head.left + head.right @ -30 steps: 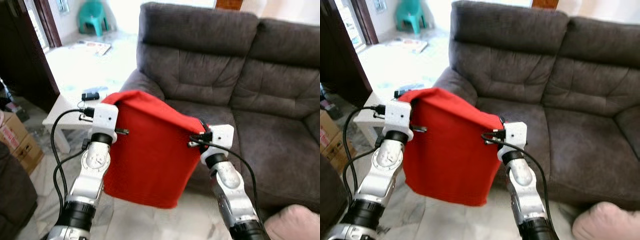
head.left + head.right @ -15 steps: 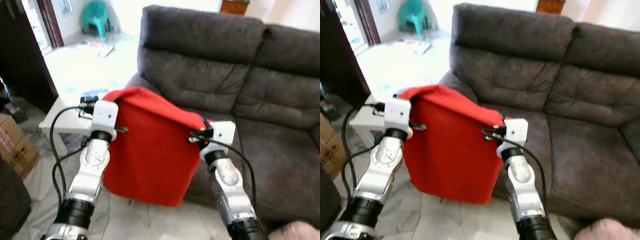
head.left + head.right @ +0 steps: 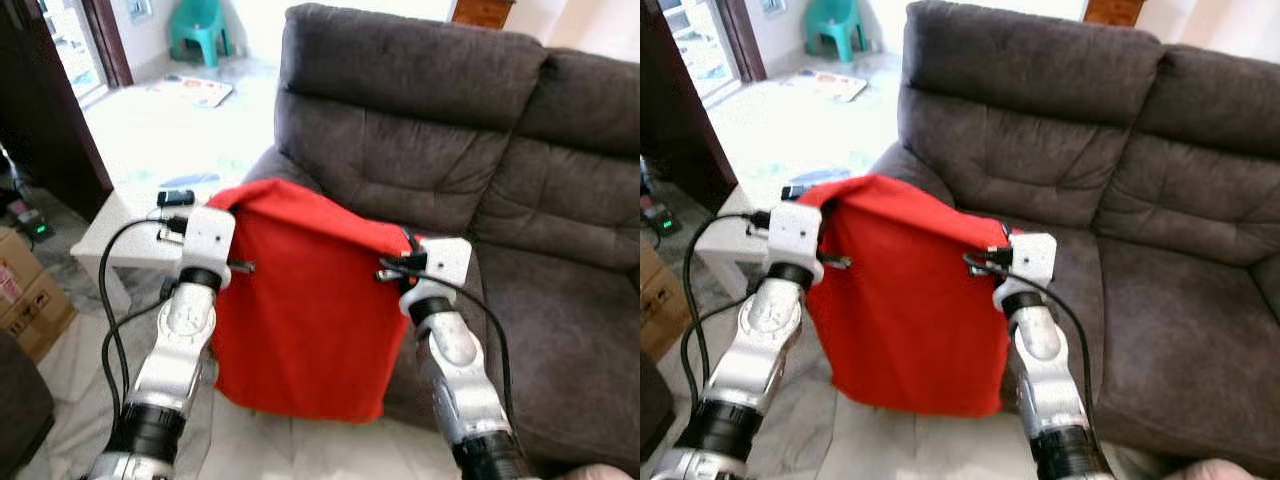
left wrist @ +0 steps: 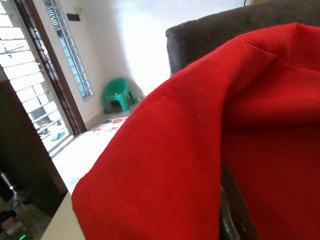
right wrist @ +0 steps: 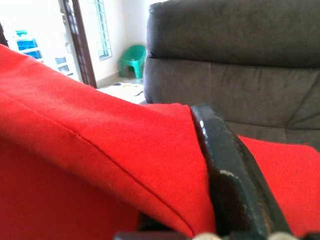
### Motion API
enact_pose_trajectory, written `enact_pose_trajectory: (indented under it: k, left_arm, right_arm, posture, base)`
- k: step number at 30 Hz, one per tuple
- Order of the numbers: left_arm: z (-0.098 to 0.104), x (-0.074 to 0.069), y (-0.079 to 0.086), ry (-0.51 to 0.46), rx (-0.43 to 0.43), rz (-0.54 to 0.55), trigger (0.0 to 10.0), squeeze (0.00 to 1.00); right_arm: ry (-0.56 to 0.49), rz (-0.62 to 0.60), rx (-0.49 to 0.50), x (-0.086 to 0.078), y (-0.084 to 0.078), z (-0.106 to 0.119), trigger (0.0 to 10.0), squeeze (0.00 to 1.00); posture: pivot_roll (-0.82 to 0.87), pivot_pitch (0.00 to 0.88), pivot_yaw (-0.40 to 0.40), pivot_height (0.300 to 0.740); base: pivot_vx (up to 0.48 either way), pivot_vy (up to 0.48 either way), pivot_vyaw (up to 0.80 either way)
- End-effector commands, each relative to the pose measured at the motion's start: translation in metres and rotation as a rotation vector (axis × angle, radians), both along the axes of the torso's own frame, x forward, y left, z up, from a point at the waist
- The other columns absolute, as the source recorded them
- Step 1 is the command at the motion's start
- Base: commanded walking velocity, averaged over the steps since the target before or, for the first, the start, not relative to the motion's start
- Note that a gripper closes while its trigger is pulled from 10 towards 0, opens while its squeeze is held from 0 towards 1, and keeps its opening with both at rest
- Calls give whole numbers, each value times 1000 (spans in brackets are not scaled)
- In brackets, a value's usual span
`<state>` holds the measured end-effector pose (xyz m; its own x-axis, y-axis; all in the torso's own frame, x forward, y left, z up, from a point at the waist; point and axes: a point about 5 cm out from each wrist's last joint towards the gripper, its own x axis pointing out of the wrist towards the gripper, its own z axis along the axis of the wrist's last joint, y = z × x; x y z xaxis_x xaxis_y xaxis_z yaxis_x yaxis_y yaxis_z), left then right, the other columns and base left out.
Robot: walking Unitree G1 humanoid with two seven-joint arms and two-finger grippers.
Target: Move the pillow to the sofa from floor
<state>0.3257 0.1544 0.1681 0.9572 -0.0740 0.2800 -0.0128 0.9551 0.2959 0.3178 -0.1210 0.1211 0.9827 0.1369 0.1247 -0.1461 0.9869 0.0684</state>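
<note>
- Left eye view: red pillow (image 3: 300, 320) is off the floor, hanging slack in the air between both arms, in front of the sofa's left seat cushion.
- Left hand (image 3: 236, 212) sits at the pillow's upper left corner, right hand (image 3: 405, 252) at its upper right corner; red fabric drapes over both, so the top edge runs from one to the other.
- Right wrist view: a black finger (image 5: 235, 185) lies pressed against the red cloth, with fabric folded over beside it. Reads as clenched on the pillow.
- Left wrist view: red cloth bunched close in front of the lens, a dark finger edge (image 4: 231, 215) at its fold. Left hand also judged clamped on the pillow, since that corner is held up.
- Dark grey sofa (image 3: 420, 130) stands directly ahead, seat near the pillow's far side; whether cloth touches the seat front cannot be told.
- White low tabletop (image 3: 120, 225) to the left with a small black device on it; teal plastic stool (image 3: 195, 22) far back.
- Progress, as judged: pickup done, carry nearly done. Left: bring the pillow over the seat, lower it, let go with both hands.
</note>
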Motion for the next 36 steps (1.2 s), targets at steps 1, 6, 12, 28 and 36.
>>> enact_pose_trajectory:
  k: [1,6,12,28,36]
  left_arm:
    - [17,1,4,-69,-27,15,10000,0]
    - [15,0,5,-65,-40,17,10000,0]
    - [14,-1,6,-63,-54,21,10000,0]
    - [16,4,15,-55,-139,59,10000,0]
    - [15,5,13,-51,-142,51,10000,0]
  right_arm:
    - [-46,-72,17,2,-16,10,10000,0]
    - [-26,-99,18,3,-21,9,10000,0]
    - [-20,-92,18,4,-20,8,10000,0]
    - [-51,-123,15,8,-22,15,10000,0]
    - [-44,-141,12,8,-26,13,10000,0]
  posture:
    - [81,0,-70,740]
    - [80,0,-74,740]
    - [82,0,-77,740]
    - [71,0,-70,740]
    - [73,0,-66,740]
  base:
    - [0,0,0]
    - [0,0,-320]
    - [0,0,-800]
    - [0,0,-300]
    - [0,0,0]
